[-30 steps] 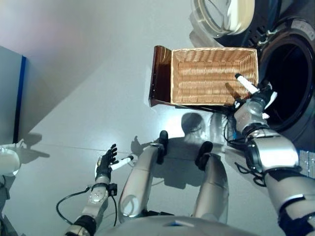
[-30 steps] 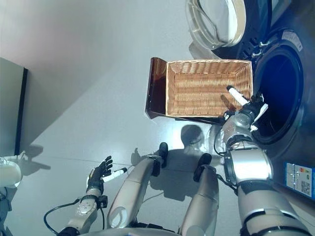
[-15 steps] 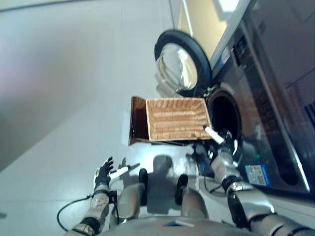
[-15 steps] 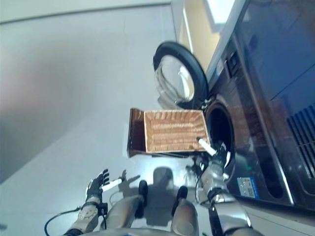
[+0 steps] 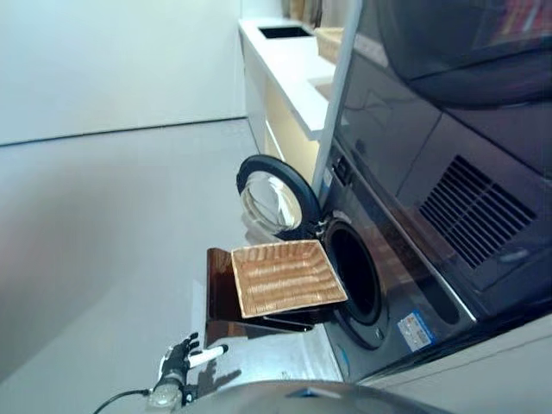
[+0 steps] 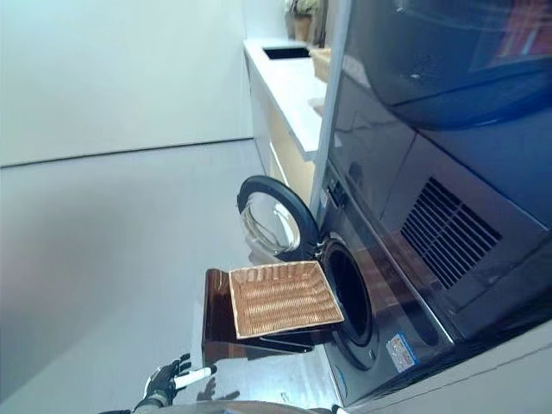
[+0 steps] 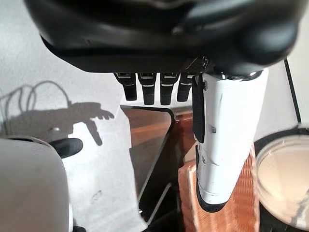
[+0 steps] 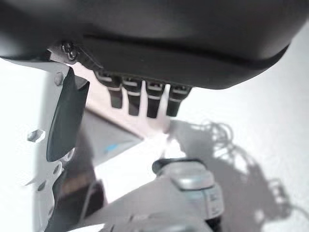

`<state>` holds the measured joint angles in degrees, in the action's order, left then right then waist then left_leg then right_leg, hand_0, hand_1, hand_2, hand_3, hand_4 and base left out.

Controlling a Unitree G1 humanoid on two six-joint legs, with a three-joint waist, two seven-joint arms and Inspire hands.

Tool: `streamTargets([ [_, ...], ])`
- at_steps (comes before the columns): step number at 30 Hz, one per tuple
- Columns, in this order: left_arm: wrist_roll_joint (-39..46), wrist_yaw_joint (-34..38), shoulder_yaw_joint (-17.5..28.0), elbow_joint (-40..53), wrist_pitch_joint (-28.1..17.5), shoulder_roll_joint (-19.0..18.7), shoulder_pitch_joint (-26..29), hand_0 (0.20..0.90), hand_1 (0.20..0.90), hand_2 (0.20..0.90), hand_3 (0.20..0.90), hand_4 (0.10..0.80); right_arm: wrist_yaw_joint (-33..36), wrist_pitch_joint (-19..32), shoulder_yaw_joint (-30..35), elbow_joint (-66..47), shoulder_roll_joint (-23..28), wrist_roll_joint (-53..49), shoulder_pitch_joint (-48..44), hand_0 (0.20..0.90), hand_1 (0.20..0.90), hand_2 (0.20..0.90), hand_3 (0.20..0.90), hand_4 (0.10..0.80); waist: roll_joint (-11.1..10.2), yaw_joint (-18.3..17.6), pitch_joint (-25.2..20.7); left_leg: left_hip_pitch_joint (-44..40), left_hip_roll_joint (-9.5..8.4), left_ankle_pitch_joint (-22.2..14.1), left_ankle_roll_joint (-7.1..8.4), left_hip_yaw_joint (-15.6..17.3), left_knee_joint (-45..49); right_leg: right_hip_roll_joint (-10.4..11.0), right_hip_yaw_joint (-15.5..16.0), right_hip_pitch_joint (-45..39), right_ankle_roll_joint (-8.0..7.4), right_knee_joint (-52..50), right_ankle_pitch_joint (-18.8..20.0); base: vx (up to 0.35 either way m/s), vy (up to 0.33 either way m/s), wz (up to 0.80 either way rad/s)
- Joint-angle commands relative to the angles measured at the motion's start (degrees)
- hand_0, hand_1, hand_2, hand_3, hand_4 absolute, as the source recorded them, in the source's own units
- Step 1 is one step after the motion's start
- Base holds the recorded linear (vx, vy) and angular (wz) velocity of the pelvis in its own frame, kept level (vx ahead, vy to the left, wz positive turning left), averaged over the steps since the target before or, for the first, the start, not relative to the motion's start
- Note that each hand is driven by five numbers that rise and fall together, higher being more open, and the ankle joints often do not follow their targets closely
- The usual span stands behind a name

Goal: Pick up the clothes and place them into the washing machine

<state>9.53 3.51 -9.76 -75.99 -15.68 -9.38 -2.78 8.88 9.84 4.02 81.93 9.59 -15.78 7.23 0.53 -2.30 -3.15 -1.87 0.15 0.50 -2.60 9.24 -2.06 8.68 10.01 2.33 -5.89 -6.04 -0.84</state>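
Note:
No clothes show in any view. The wicker basket [image 5: 285,278] looks empty and rests on a brown stand [image 5: 217,297] in front of the washing machine [image 5: 392,285]. The machine's round door [image 5: 272,197] is swung open and the dark drum [image 5: 354,274] is exposed. My left hand [image 5: 177,360] hangs low near the floor, left of the stand, open with fingers spread and nothing in it; its wrist view shows straight fingers [image 7: 147,92] and the basket [image 7: 217,193] beyond. My right hand [image 8: 130,96] appears only in its wrist view, fingers straight, holding nothing.
A second dark machine [image 5: 457,78] is stacked above the washer. A white counter with a sink [image 5: 289,47] runs along the wall behind the door. Grey floor [image 5: 103,233] stretches to the left of the basket.
The camera has swung upward, so the whole picture shifted. My right hand, earlier at the basket's edge by the drum, has left the eye views. The left hand stays low and open.

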Motion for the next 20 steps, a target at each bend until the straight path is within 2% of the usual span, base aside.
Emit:
streamTargets([
  [1,-3.8,-1.1,0.5,-2.6,-0.4,0.5,0.0,0.900,0.900,0.900,0.900,0.800,2.1,-0.6,-2.5,2.1,2.5,8.8,-2.5,0.900,0.900,0.900,0.900,0.800,-1.0,0.6,0.0,1.1,1.72,1.1,5.38,0.3,0.3,0.9,0.5,-3.0,-1.33,4.8,2.8,0.005,-0.045,0.02],
  [2,-5.1,-1.0,-0.5,-2.3,-0.2,0.2,0.3,0.900,0.900,0.900,0.900,0.800,2.9,-1.0,-5.4,0.8,2.7,13.1,-2.7,0.900,0.900,0.900,0.900,0.800,-0.9,0.4,-0.3,0.8,1.87,1.1,5.41,0.2,0.3,0.7,0.2,-3.2,-1.12,4.7,2.6,-0.002,-0.031,-0.02],
  [7,-8.3,-1.0,-3.4,-1.0,0.1,0.0,1.1,0.900,0.900,0.900,0.900,0.800,2.4,-1.5,-10.5,-1.8,3.2,18.0,-3.7,0.900,0.900,0.900,0.900,0.800,-0.7,-0.1,-0.2,0.8,2.18,1.2,5.47,0.2,0.6,0.3,-0.3,-2.9,-0.77,4.4,2.3,-0.026,-0.031,-0.01],
  [20,-8.7,-1.9,-4.5,-1.7,1.7,1.9,1.8,0.900,0.900,0.900,0.900,0.800,3.0,-3.5,-7.3,3.1,4.1,16.4,-6.0,0.900,0.900,0.900,0.900,0.800,0.1,-0.3,-1.2,0.0,2.71,1.1,5.55,-0.7,0.1,-0.3,0.3,-4.4,-0.48,5.1,1.7,0.002,-0.006,-0.01],
])
